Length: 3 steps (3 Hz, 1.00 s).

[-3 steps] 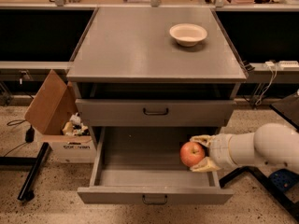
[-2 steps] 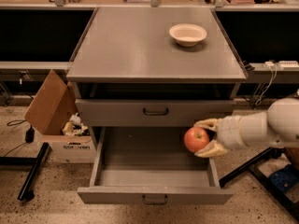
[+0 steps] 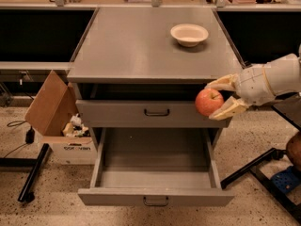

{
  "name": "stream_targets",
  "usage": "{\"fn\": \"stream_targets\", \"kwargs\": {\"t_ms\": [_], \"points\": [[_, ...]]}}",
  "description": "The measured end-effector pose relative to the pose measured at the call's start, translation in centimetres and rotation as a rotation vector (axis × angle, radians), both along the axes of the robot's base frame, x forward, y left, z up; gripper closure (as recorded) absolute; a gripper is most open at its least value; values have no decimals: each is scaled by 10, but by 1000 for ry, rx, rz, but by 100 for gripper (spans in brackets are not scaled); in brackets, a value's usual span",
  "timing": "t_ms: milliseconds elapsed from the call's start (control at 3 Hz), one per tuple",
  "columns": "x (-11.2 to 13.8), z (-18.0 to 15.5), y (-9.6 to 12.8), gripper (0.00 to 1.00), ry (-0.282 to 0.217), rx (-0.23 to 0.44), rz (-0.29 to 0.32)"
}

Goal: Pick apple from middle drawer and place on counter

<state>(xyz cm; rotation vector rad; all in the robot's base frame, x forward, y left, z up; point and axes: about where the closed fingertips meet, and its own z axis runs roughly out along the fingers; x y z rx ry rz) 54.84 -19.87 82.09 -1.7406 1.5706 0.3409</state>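
While the wide grey metal middle drawer (image 3: 155, 173) stands pulled out at the near side, the cream two-finger gripper (image 3: 214, 101) reaches in from the right. Its jaws pinch the small red-orange apple (image 3: 208, 101) in the air, above the drawer's right wall and just below the near edge of the flat grey counter (image 3: 136, 46). Farther back on this counter sits a shallow cream-white bowl (image 3: 189, 34).
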Motion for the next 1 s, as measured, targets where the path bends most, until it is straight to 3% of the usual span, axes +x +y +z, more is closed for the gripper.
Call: {"fn": "stream_targets", "kwargs": {"t_ms": [333,667,1000], "points": [[0,0,0,100,0,0,0],[8,36,1,100,-6,66,-39],[27,79,1,100,30,142,-111]]}}
